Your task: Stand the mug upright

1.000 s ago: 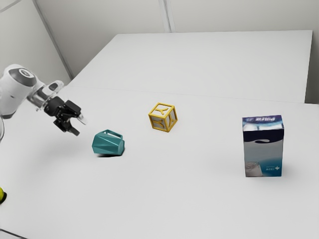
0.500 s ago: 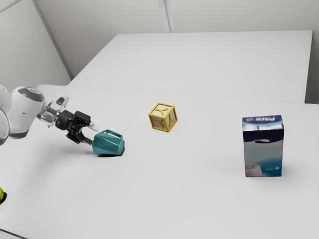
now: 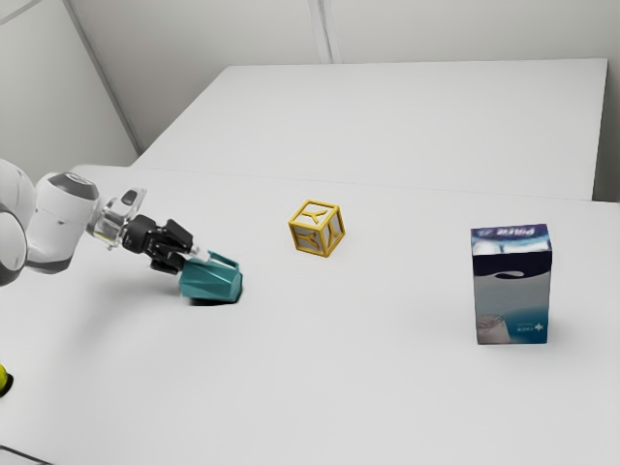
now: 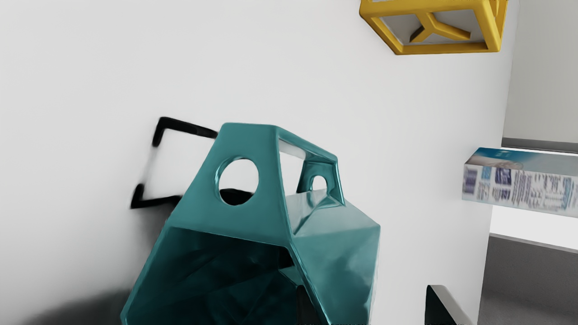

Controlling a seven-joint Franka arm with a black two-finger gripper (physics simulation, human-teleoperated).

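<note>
In the exterior view my gripper (image 3: pixel 194 258) is at the left end of the teal mug (image 3: pixel 210 281), which lies on its side on the table. The wrist view looks at the open mouth of the mug (image 4: pixel 334 257), with its angular handle standing above the body. There my gripper (image 4: pixel 371 307) is open: one fingertip overlaps the dark mouth beside the rim, the other stands apart outside the mug wall. That wall lies between them, with a gap to the outer finger.
Beyond the mug, a yellow-framed cube (image 3: pixel 317 229) rests on the table (image 3: pixel 339 387). A tall box (image 3: pixel 512 291) stands toward the exterior view's right. Something yellow-green (image 3: pixel 5 380) shows at the exterior view's left edge.
My hand has come down and toward the exterior view's right, from above and beside the mug to its mouth. The mug has not visibly moved.
</note>
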